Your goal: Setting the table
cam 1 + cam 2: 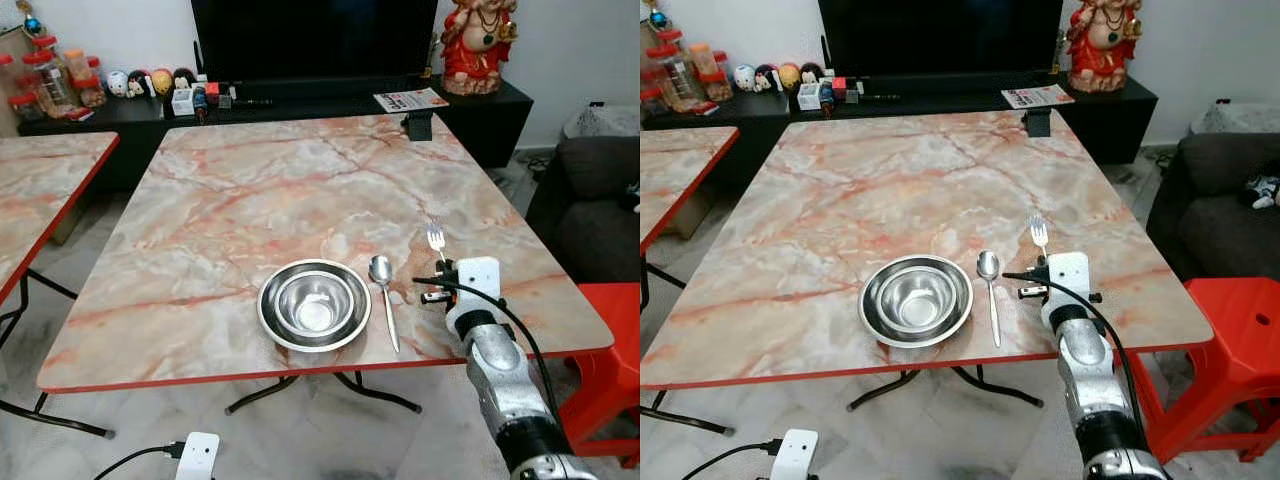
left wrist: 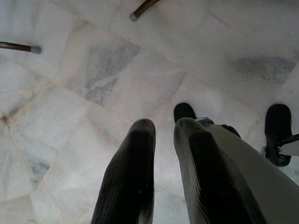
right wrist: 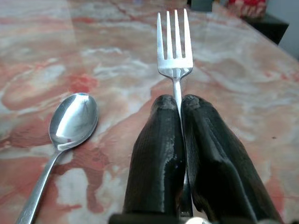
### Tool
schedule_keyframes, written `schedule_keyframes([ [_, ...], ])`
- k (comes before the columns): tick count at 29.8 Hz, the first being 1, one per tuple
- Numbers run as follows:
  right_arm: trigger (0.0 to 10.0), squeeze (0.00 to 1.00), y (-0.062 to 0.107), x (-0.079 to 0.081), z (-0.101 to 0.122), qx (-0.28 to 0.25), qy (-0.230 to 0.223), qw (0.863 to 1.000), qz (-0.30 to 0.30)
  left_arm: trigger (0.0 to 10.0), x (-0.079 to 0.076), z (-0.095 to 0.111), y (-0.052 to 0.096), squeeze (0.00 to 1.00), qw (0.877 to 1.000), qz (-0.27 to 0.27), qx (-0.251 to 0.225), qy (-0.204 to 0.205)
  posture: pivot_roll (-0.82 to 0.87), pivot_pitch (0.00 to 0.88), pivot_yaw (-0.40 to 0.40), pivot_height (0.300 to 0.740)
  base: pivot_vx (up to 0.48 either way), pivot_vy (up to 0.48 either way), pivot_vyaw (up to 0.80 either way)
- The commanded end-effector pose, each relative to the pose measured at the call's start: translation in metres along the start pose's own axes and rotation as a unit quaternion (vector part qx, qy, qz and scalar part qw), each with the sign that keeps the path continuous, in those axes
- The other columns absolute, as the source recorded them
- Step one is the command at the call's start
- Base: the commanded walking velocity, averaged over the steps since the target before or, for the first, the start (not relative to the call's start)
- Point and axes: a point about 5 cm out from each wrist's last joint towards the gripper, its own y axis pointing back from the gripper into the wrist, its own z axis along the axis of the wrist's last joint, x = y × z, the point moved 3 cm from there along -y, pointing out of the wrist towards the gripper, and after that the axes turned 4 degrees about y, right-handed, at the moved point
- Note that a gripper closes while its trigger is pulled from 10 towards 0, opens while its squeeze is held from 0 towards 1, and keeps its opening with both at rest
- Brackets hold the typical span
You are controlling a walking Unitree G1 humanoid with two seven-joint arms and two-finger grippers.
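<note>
Fork (image 3: pixel 175 44) is pinched by its handle between the two black fingers (image 3: pixel 159 154) of the right tool (image 3: pixel 180 105), tines pointing away from the wrist. It is held over the marble worktop (image 1: pixel 250 190), near the right front edge and just right of the spoon (image 1: pixel 383 292). The spoon lies flat on the worktop, bowl away from the front edge, just right of the steel bowl (image 1: pixel 314 304), which sits near the front edge. The right arm (image 1: pixel 500 370) is extended over the front right corner. The left tool (image 2: pixel 161 128) hangs over the tiled floor (image 2: pixel 93 74), its fingers slightly parted and holding nothing. A red stool (image 1: pixel 1240 350) stands right of the worktop. A television (image 1: pixel 310 40) stands on a black cabinet (image 1: pixel 480 110) behind the worktop.
</note>
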Motion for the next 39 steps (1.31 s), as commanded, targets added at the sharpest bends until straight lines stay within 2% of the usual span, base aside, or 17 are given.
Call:
schedule_keyframes([
  [1, 10.0, 0.00, -0.004, 0.003, 0.000, 0.013, -0.020, 1.000, -0.002, 10.0, 0.006, -0.005, 0.001, 0.00, 1.000, 0.002, 0.009, 0.002, -0.08, 0.000, 0.021, 0.740, 0.000, 0.000, 0.00],
  [4, 10.0, 0.00, -0.008, 0.010, -0.005, 0.048, -0.048, 0.998, -0.006, 10.0, 0.006, -0.007, 0.001, 0.00, 1.000, 0.000, 0.014, 0.003, -0.07, 0.000, 0.019, 0.740, 0.000, 0.000, 0.00],
  [9, 10.0, 0.00, -0.010, 0.018, 0.000, 0.045, -0.064, 0.997, 0.002, 10.0, 0.006, -0.009, 0.001, 0.00, 1.000, 0.001, 0.016, 0.003, -0.07, 0.000, 0.020, 0.740, 0.000, 0.000, 0.00],
  [17, 10.0, 0.00, -0.010, 0.020, -0.003, 0.059, -0.054, 0.997, 0.001, 10.0, 0.006, -0.009, 0.002, 0.00, 1.000, 0.000, 0.017, 0.002, -0.07, 0.000, 0.016, 0.740, 0.000, 0.000, 0.00],
  [20, 10.0, 0.00, -0.005, 0.015, -0.009, 0.070, -0.039, 0.997, -0.008, 10.0, 0.006, -0.009, 0.002, 0.00, 1.000, -0.003, 0.018, 0.004, -0.07, 0.000, 0.015, 0.740, 0.000, 0.000, 0.00],
  [30, 10.0, 0.00, 0.006, 0.010, -0.021, 0.083, -0.042, 0.996, -0.012, 10.0, 0.003, -0.009, 0.001, 0.00, 1.000, -0.006, 0.018, 0.001, -0.09, 0.000, 0.020, 0.740, 0.000, 0.000, 0.00],
  [39, 10.0, 0.00, 0.006, 0.018, -0.016, 0.073, -0.053, 0.996, 0.000, 10.0, 0.005, -0.009, 0.001, 0.00, 1.000, -0.002, 0.018, 0.000, -0.08, 0.000, 0.016, 0.740, 0.000, 0.000, 0.00],
])
